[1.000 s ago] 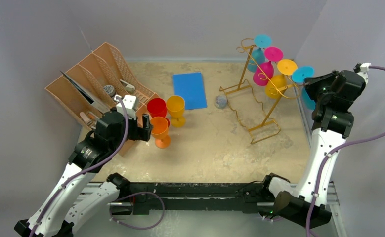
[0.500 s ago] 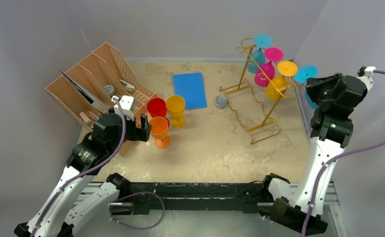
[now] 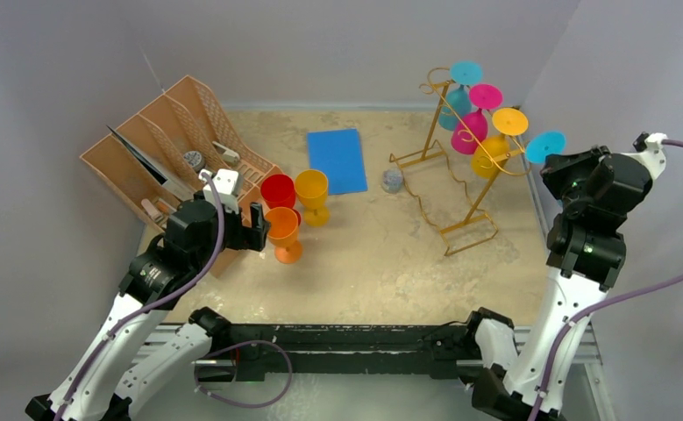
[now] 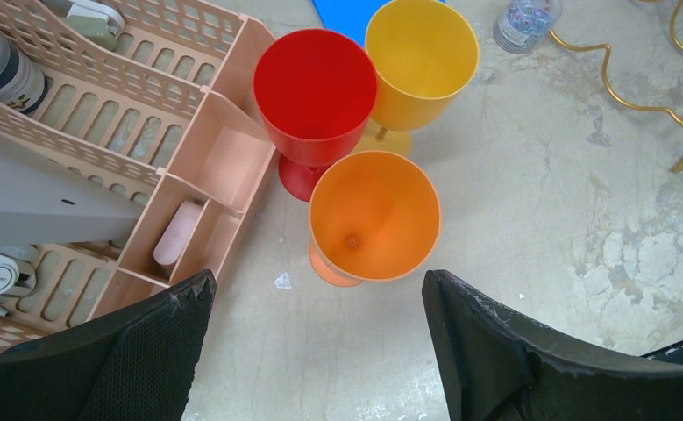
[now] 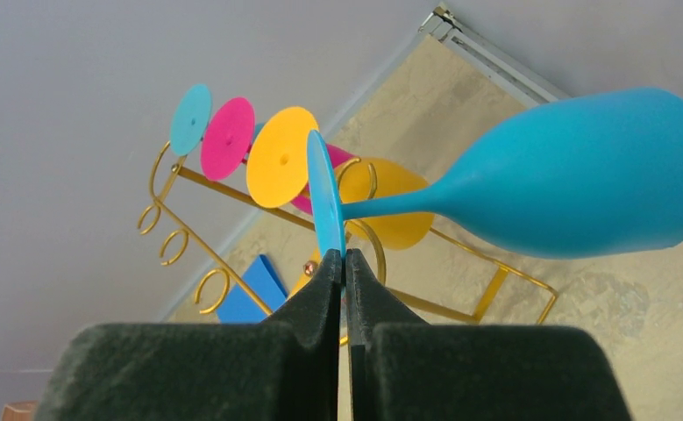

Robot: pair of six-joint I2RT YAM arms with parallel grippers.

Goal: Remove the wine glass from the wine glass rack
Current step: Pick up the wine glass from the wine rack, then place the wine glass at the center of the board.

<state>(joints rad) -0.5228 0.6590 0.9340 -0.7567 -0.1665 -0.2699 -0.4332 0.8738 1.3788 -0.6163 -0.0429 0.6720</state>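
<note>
- The right gripper [image 5: 345, 259] is pinched tight on the rim of the blue wine glass's [image 5: 583, 175] foot disc.
- The glass hangs sideways in the air by the table's right edge, just beside the top of the gold wine glass rack [image 3: 432, 132].
- The rack stands in the far right corner, with teal, pink and yellow glasses hanging on it.
- The left gripper [image 4: 318, 294] is spread wide and empty, above an upright orange goblet [image 4: 373, 215].
- That goblet stands near the left edge, just beside a red goblet [image 4: 314, 83] and a yellow goblet [image 4: 421, 61].
</note>
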